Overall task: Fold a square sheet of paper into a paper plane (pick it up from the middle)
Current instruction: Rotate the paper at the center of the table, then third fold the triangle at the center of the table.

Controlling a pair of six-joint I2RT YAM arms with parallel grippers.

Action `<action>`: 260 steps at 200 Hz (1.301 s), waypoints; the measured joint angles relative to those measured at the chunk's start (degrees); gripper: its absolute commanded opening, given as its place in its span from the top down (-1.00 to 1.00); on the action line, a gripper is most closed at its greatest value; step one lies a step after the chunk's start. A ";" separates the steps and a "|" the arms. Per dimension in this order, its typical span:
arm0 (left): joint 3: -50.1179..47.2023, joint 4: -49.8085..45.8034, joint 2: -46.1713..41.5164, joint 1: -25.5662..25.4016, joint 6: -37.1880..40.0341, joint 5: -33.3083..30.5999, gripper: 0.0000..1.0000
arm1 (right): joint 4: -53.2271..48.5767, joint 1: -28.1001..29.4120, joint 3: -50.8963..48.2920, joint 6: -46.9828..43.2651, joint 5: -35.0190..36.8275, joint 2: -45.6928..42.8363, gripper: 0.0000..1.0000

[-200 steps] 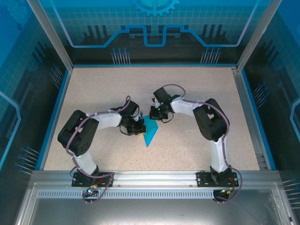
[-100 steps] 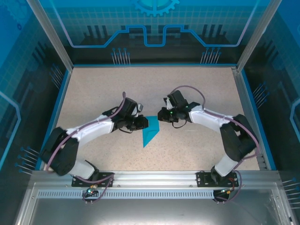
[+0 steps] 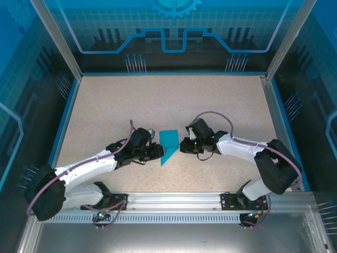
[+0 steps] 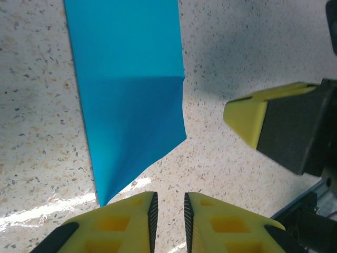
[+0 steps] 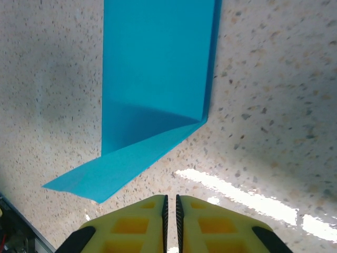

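Teal-blue folded paper plane, pointed end toward the arm bases, flat on the speckled table between both grippers. Left gripper just beside it, yellow fingers slightly parted, grasping nothing. Right gripper opposite, fingers nearly closed, empty.

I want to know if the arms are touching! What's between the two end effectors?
In the top external view, the folded teal paper lies flat between the left end effector and right end effector.
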 measured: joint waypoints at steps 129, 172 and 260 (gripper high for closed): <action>-0.96 3.63 5.68 -0.72 -1.68 1.25 0.69 | 7.45 4.07 7.91 3.04 -5.73 13.42 0.80; -0.96 5.81 10.38 -0.72 -1.81 2.78 0.72 | 8.13 4.07 8.61 4.26 -5.68 16.06 0.82; -0.85 7.63 17.33 -0.94 -1.90 4.98 0.77 | 7.54 4.07 8.61 5.44 -3.54 16.15 0.83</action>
